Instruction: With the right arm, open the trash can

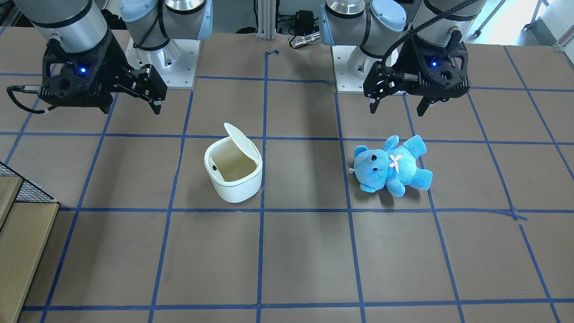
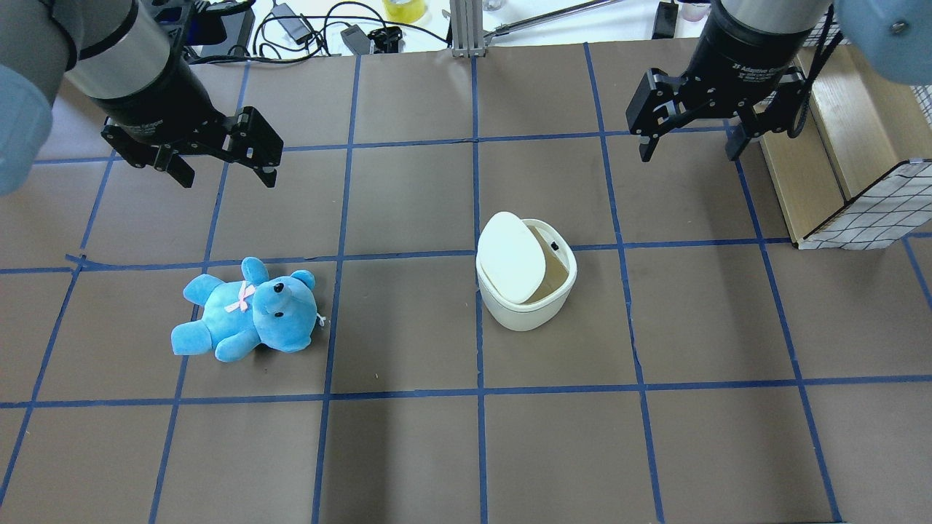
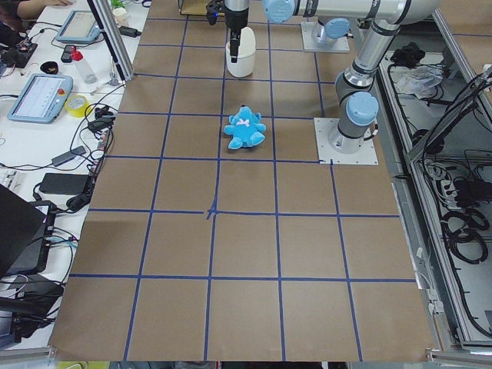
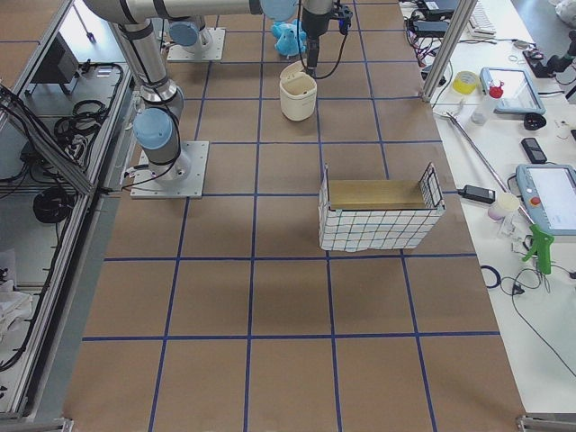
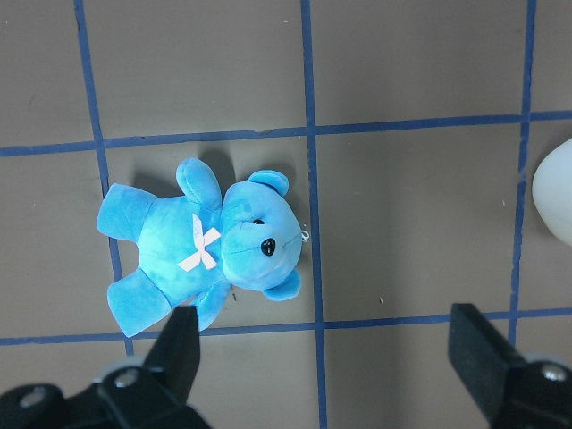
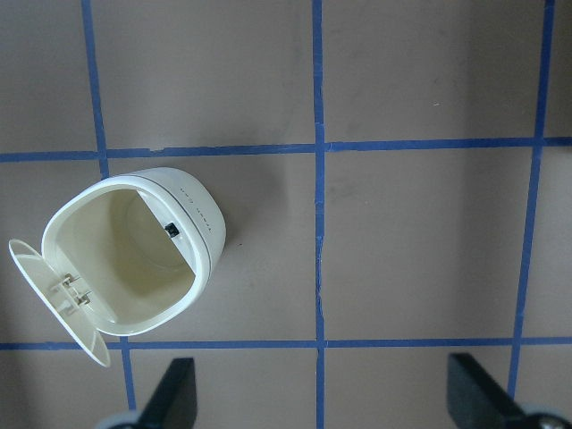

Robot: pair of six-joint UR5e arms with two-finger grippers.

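The white trash can (image 1: 235,187) stands mid-table with its flip lid (image 1: 238,139) raised and the cream inside showing. It also shows in the overhead view (image 2: 526,314) and in the right wrist view (image 6: 195,217), lid swung to its side. My right gripper (image 2: 688,149) hangs open and empty above the table, behind and to the right of the can and apart from it; in the front view it is at the left (image 1: 132,106). My left gripper (image 2: 227,177) is open and empty above the blue plush bear (image 2: 244,313).
The bear (image 1: 392,166) lies on its back left of the can, seen below the left gripper's fingers (image 5: 174,357). A wire-mesh basket (image 2: 866,211) with a wooden bottom sits at the table's right edge. Blue tape lines grid the brown table.
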